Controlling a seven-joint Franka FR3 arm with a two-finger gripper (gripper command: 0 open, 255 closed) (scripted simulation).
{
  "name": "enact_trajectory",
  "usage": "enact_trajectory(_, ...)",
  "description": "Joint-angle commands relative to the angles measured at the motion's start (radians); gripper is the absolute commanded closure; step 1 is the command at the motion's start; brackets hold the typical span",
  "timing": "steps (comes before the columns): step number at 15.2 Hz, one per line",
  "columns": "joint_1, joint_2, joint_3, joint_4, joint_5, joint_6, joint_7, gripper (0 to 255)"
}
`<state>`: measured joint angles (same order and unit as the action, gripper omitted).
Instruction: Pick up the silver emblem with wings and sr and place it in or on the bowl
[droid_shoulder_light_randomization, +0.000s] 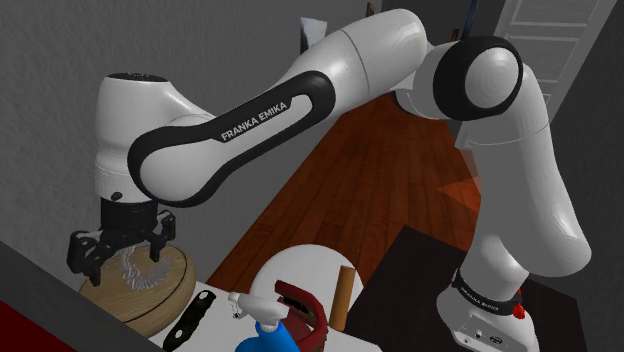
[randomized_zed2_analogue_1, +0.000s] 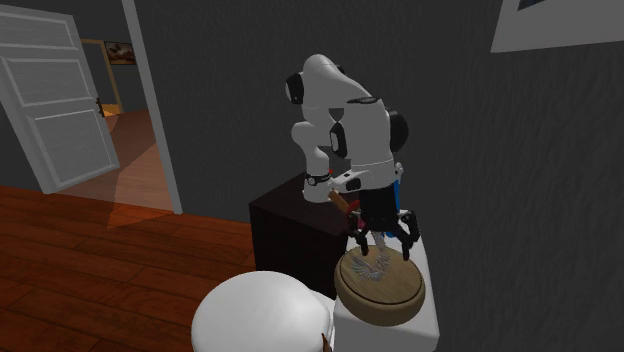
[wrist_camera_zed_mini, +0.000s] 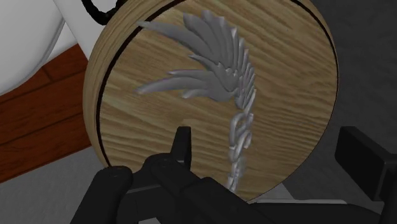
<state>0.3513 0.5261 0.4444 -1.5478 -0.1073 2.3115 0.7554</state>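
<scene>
Silver winged emblem (wrist_camera_zed_mini: 219, 83) lies in the wooden bowl (wrist_camera_zed_mini: 292, 76), lower left of the shoulder view; my gripper (wrist_camera_zed_mini: 270, 137) hangs over it, fingers (wrist_camera_zed_mini: 182, 143) apart. Lifting away, a finger might snag its tail and drag it out.

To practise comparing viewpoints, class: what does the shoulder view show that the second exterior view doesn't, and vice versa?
Shoulder view: the FRANKA EMIKA lettering and a flat black object beside the bowl. Second exterior view: a framed picture on the grey wall. Both: the open tool over the wooden bowl, the winged emblem lying in it.
</scene>
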Motion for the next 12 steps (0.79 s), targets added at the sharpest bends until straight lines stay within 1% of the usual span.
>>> enact_trajectory(1, -0.009, -0.023, 0.006, -0.003, 0.01, -0.02, -0.005, 0)
enact_trajectory(4, -0.033, -0.084, 0.02, -0.002, 0.037, -0.078, -0.02, 0)
enact_trajectory(12, -0.032, -0.084, 0.019, -0.002, 0.037, -0.078, -0.021, 0)
